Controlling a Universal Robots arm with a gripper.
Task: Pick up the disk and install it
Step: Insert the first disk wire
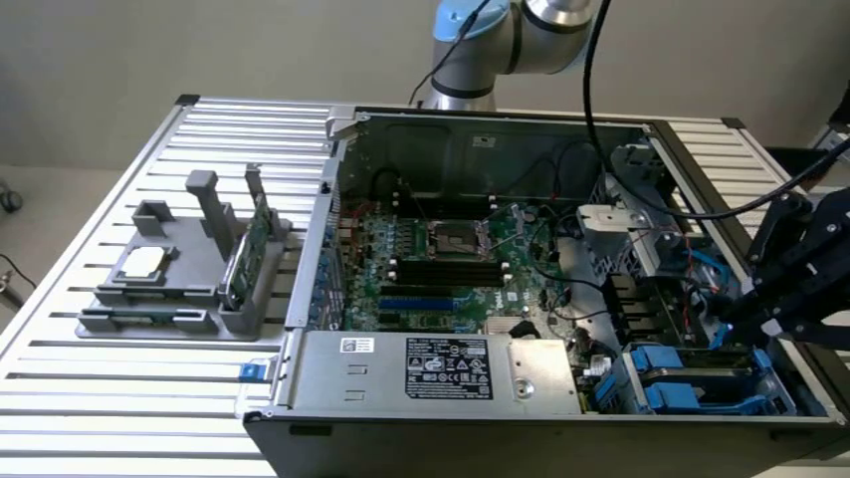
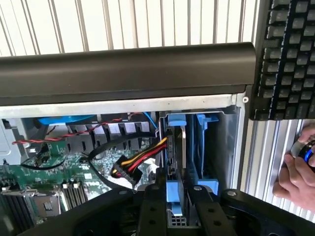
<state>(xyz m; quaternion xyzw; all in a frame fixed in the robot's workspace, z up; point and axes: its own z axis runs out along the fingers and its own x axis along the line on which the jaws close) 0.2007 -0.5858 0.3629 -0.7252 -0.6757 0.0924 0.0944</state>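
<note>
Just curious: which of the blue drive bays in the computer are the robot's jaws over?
The blue drive bay beside the cable bundle, holding the upright disk; the gripper is directly over it.

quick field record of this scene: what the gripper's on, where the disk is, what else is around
gripper: gripper over the drive bay at the case corner, fingers either side of the disk's blue end tab
disk: disk standing on edge in the blue bay, partly down in the slot
case: open computer case, motherboard exposed
cables: red, yellow and black wire bundle beside the bay
holder: grey holder on the exterior view's left, with a processor chip and a green card
person: a hand near a keyboard
</note>
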